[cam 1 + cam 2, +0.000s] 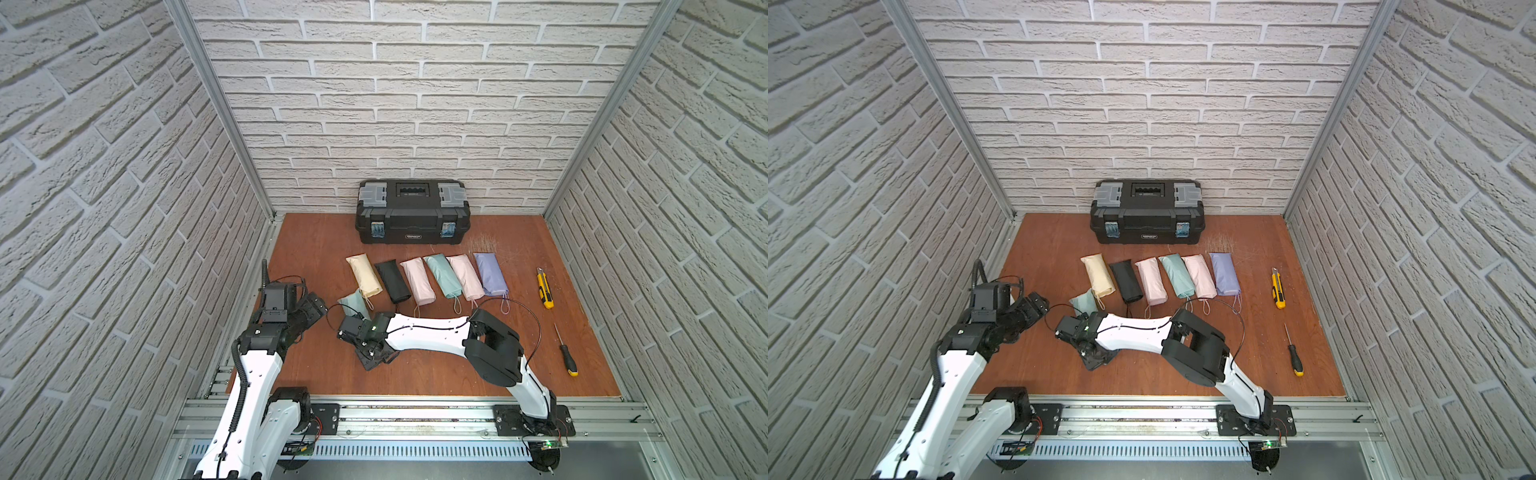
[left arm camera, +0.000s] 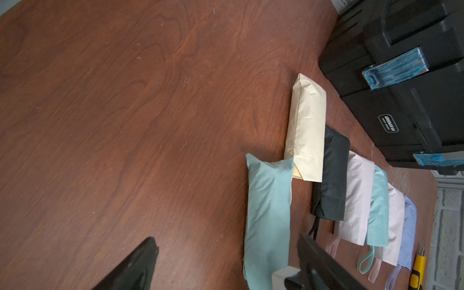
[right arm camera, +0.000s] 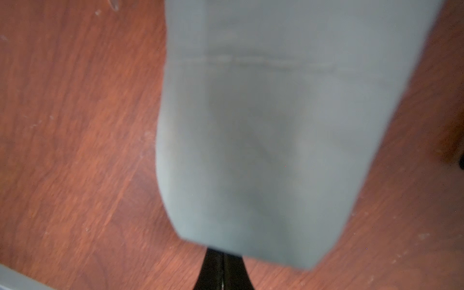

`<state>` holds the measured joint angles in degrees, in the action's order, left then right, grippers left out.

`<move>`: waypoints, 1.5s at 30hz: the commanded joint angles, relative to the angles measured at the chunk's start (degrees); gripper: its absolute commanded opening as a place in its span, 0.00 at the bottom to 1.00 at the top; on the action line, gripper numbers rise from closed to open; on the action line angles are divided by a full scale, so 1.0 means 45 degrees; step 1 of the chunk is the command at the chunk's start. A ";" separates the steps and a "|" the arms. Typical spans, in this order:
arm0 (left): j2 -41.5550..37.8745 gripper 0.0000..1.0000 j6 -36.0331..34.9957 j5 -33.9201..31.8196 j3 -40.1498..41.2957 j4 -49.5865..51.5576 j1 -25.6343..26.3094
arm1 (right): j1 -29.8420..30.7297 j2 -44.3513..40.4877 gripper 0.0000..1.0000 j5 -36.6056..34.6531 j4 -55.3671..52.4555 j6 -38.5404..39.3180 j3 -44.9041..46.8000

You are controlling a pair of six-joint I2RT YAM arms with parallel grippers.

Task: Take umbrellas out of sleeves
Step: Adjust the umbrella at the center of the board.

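Observation:
Six stuffed sleeves lie in a row in both top views: cream [image 1: 364, 275], black [image 1: 392, 280], pink [image 1: 417, 279], mint [image 1: 442, 274], pink [image 1: 466, 275] and lavender [image 1: 490, 273]. Their umbrellas are hidden inside; only wrist loops [image 1: 457, 305] poke out. Another mint sleeve [image 1: 352, 301] lies in front of the cream one. My right gripper [image 3: 223, 253] is shut at its near end. The mint fabric [image 3: 276, 138] covers the fingertips, so what they pinch does not show. My left gripper [image 2: 226, 238] is open, with that mint sleeve [image 2: 267, 213] close by its right finger.
A black toolbox [image 1: 411, 212] stands against the back wall. A yellow utility knife [image 1: 545, 289] and a screwdriver [image 1: 566, 351] lie at the right of the wooden table. Brick walls close in three sides. An aluminium rail [image 1: 415, 415] runs along the front.

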<state>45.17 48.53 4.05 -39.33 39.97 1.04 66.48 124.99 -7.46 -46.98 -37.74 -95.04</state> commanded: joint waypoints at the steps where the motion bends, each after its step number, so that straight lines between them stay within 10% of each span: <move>1: 0.0252 0.89 -0.0150 0.0133 -0.0021 -0.0292 -0.0067 | -0.0226 -0.0518 0.03 -0.0085 0.0070 0.0015 0.0735; 45: 0.3719 0.98 0.0788 -0.0795 0.0029 -0.2697 0.3823 | -0.2141 -0.4164 0.03 -0.0087 0.1317 0.0986 0.5672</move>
<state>61.41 52.53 1.48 -38.61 29.63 17.76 57.41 107.87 -7.66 -40.93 -33.85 -70.26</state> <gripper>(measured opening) 0.982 0.053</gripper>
